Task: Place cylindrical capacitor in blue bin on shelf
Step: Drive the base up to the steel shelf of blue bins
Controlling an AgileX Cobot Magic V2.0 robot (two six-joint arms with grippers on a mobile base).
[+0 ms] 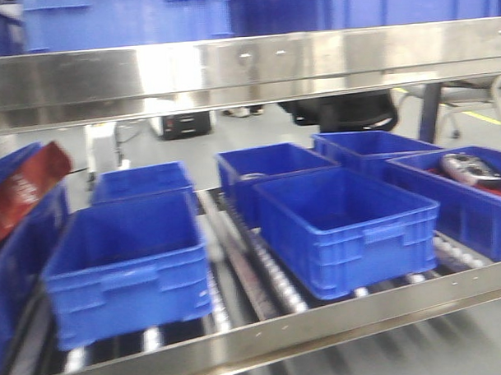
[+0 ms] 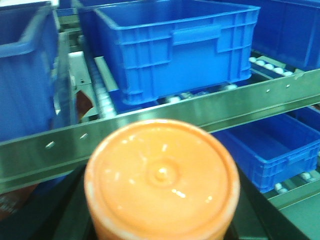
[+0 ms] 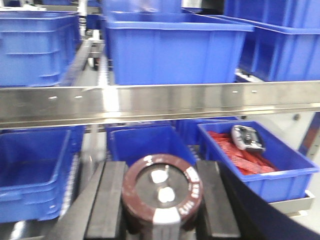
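- The right tool is clamped on the capacitor. Its black pads press the dark brown can from both sides.
- The capacitor is held in front of the steel shelf, just below its front rail, outside every bin.
- The left tool is closed around an orange container, also in front of the shelf.
- A middle blue bin stands on the rollers.
- The right bin holds a grey gadget.
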